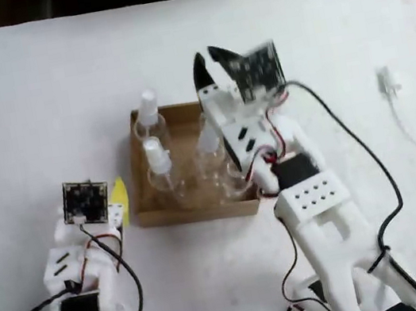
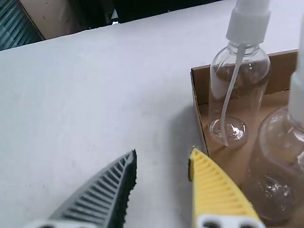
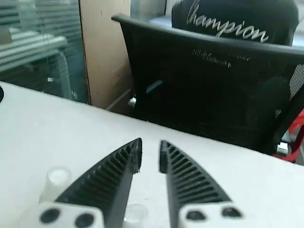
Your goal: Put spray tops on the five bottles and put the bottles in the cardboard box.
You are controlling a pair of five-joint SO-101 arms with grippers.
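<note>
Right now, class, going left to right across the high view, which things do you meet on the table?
left gripper → left wall of the cardboard box → capped bottles → right gripper → loose spray top

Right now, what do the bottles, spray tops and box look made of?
Bottles: clear, glossy, probably plastic, though glass is not ruled out; the dip tube shows through the wall. Spray tops: white, opaque, smooth, likely moulded plastic. Cardboard box: matte brown with a raw cut edge, looks like cardboard.
</note>
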